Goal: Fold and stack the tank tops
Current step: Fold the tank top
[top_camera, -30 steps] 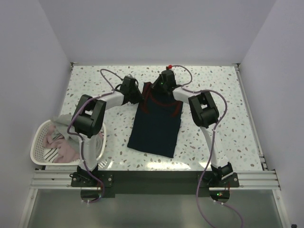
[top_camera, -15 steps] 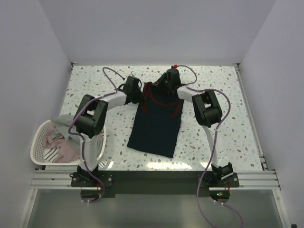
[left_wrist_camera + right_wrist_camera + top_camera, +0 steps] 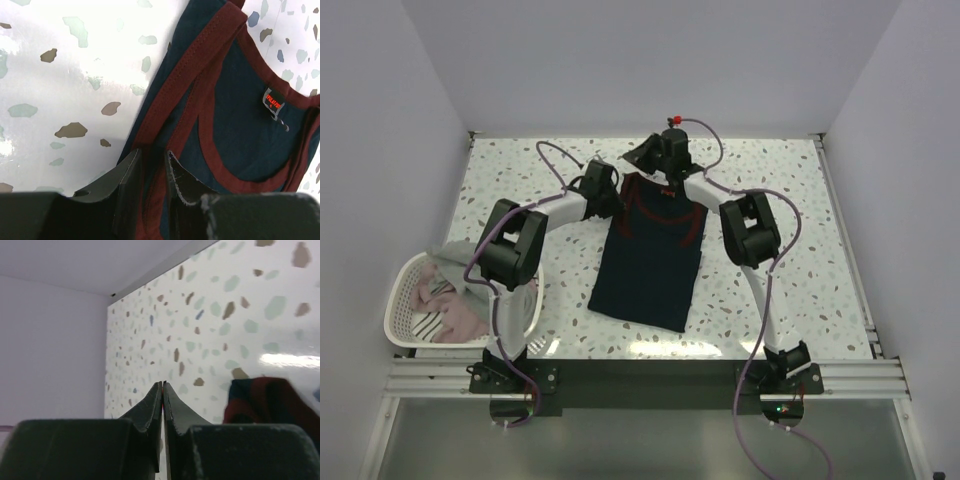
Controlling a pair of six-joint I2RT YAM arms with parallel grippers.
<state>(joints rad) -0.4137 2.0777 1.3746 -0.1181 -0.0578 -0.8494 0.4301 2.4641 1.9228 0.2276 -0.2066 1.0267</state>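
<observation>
Your navy jersey (image 3: pixel 650 260) lies spread flat on the desk (image 3: pixel 790 250), with its neckline toward the far wall and its hem near the desk's front edge.

The left jaws sit at the jersey's left shoulder, narrowed to a slit over the dark red trim (image 3: pixel 170 95) of the armhole. The right jaws are pressed fully together and hold nothing. They hang above the desk just beyond the jersey's neckline, pointing to the left.

Bare desk runs wide to the right of the jersey and beyond its collar. Well left of the jersey, at the desk's left edge, the white basket (image 3: pixel 398 300) holds the pale pinkish tops (image 3: pixel 450 318) and a grey one (image 3: pixel 448 252).
</observation>
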